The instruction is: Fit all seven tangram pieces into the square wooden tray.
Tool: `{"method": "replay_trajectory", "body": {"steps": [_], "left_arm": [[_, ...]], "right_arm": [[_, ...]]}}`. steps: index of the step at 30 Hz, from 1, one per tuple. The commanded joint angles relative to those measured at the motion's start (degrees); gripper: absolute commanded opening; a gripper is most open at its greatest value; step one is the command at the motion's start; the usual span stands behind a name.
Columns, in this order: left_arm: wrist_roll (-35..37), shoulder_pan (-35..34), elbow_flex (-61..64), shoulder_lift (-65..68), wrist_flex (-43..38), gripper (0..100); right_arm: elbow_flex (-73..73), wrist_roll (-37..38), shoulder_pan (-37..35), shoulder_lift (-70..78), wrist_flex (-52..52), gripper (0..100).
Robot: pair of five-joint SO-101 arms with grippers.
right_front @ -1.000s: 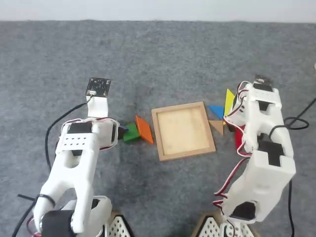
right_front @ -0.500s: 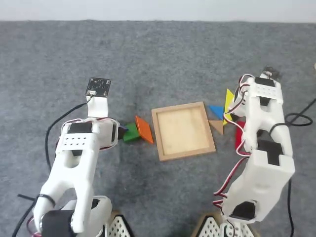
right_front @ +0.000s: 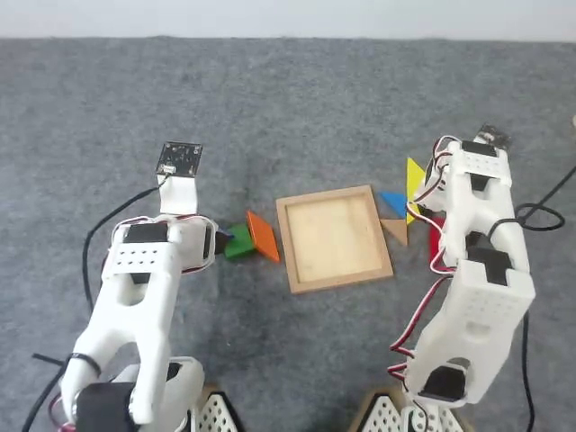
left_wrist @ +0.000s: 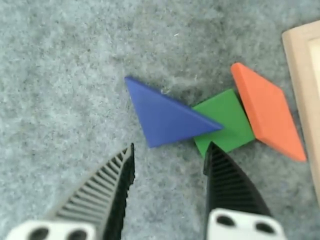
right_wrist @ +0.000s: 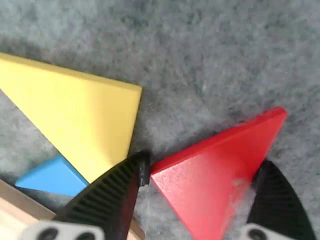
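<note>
Left gripper (left_wrist: 171,148) hovers low over the grey mat (right_front: 315,108) with its jaws apart and nothing between them. Just ahead of its tips we see the dark blue triangle (left_wrist: 162,117), one corner lapping onto the green square (left_wrist: 226,124). The orange parallelogram (left_wrist: 267,117) touches the green square's far side and sits just beside the square wooden tray (right_front: 284,243), which lies mid-table between the arms. Right of the tray are the tan triangle (right_front: 396,230), against its rim, the light blue triangle (right_front: 393,201) and the yellow triangle (right_wrist: 85,115). The red triangle (right_wrist: 215,175) lies flat on the mat near the yellow one. Right gripper (right_wrist: 202,172) is spread wide, one finger either side of the red triangle. We count all seven pieces outside the tray.
</note>
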Motion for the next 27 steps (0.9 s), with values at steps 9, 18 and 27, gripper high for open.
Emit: {"method": "replay_trajectory", "body": {"steps": [9,18,27], "left_arm": [[0.4,-0.5,-0.3,-0.2,-1.2,22],[0.4,-0.6,-0.1,-0.2,-1.2,22],[0.4,-0.6,0.5,-0.6,-1.3,22]], "right_arm": [[-2.6,-0.9,2.6,-1.5,2.2,27.2],[-2.4,-0.4,4.3,-1.5,2.5,11.0],[-2.6,17.1,4.5,-2.1,4.5,10.5]]}}
